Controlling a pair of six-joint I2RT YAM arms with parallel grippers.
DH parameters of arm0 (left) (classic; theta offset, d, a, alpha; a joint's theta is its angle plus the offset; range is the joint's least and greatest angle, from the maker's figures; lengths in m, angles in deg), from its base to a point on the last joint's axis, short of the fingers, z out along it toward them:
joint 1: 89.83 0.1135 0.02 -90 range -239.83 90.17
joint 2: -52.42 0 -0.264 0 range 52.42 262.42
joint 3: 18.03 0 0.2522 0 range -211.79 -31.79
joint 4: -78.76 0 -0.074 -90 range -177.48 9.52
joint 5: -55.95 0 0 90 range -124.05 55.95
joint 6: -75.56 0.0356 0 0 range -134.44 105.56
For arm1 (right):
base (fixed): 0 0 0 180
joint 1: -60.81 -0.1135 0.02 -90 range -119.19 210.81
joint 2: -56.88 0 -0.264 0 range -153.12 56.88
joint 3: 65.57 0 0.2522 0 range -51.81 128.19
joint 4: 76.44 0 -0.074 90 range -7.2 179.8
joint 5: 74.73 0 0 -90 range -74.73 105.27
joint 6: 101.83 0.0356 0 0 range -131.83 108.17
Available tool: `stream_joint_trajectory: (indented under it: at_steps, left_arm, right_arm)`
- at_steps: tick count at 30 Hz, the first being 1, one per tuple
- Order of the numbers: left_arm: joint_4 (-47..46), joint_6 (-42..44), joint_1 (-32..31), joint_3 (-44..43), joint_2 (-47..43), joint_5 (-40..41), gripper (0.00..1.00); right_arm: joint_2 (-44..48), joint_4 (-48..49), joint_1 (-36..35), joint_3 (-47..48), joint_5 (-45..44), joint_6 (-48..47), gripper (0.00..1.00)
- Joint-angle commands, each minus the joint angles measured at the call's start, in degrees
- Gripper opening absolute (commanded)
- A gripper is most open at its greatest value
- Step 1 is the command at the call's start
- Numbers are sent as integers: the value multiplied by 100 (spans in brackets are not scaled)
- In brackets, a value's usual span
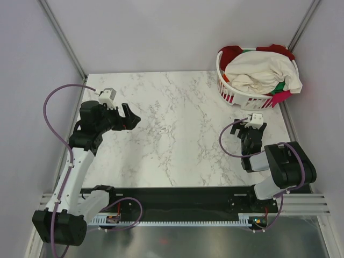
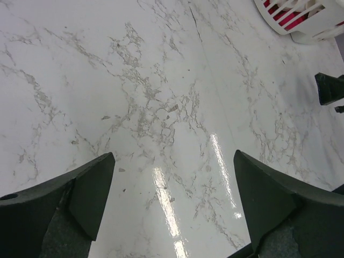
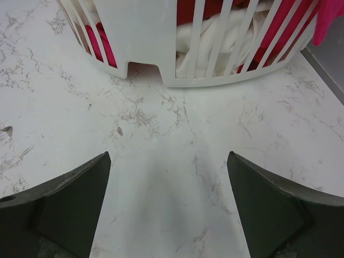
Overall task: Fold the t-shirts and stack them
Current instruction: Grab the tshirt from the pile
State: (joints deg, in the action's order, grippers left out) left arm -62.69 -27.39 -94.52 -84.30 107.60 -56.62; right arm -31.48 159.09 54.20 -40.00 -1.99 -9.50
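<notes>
Two claws hang over the white marble-patterned desk (image 1: 172, 145), both with jaws spread apart and holding nothing. The left claw (image 1: 130, 117) hovers above the bare left half of the desk, well apart from the laundry. The right claw (image 1: 251, 127) sits low and faces the white slatted plastic laundry basket (image 1: 232, 95) at the far right corner. In the right wrist view the basket's wall fills the top of the frame, near the fingertips but not touching them.

All the t-shirts that can be seen are in the basket. A plain cream cotton t-shirt (image 1: 257, 72) lies crumpled on top, heaped above the rim. A dark red t-shirt (image 1: 231, 52) shows at the far left of the rim and a pink t-shirt (image 1: 283, 97) spills over its near right side. No garment lies on the desk and no stack has been started.

The task appears to be at its very start, with the first garment yet to be fetched. The right claw is the nearer one, but it points at the basket's wall, below the cloth. It would likely need to rise above the rim, come down on the cream heap, pinch a fold and draw it out towards the open middle of the desk. There the left claw could help spread it flat. The loose heap may drag a neighbouring shirt along.
</notes>
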Motion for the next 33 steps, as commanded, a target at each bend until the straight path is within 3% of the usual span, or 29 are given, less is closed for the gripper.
stream_joint_trajectory:
  at_steps: [1,7,12,14,17,21,22,23,24,26,27,29,31,33]
  left_arm:
    - [43,152,12,-136,-148,491,100]
    - [78,275,12,-216,11,349,100]
    - [-9,372,3,-119,-480,552,100]
    - [-211,-82,3,47,-578,769,100]
    - [60,-1155,21,250,-570,1789,100]
    - [402,-858,29,-75,-113,1422,94]
    - [429,-850,29,-136,-78,1404,92]
    - [456,-832,29,-154,-60,1430,88]
    - [473,-832,29,-172,-77,1448,87]
    - [491,-823,21,-128,-217,1492,87]
    - [500,-814,21,-102,-261,1588,87]
    - [535,-841,21,-75,-358,1711,87]
    - [535,-823,21,-101,-359,1624,87]
    - [535,-788,21,-136,-280,1528,87]
  right_arm:
    - [47,137,11,93,-6,75,98]
    - [38,137,20,93,-15,66,98]
    - [38,137,11,93,-15,75,98]
    - [38,137,20,93,-15,66,98]
    - [38,137,11,102,-6,57,98]
    - [282,77,-155,119,-459,-13,98]
    - [510,-308,-304,267,-750,-83,98]
    - [1174,-1712,-541,512,-1014,-188,98]
    - [1502,-2718,-639,1376,-1112,-354,98]
    - [2187,-5202,-745,2339,-1481,107,98]
    - [2356,-5625,-736,2978,-1326,310,98]
    - [2786,-6250,-675,3326,-1114,1039,98]
    - [2946,-6506,-657,3650,-1691,1985,98]
    - [2860,-7138,-351,4063,-1773,2289,98]
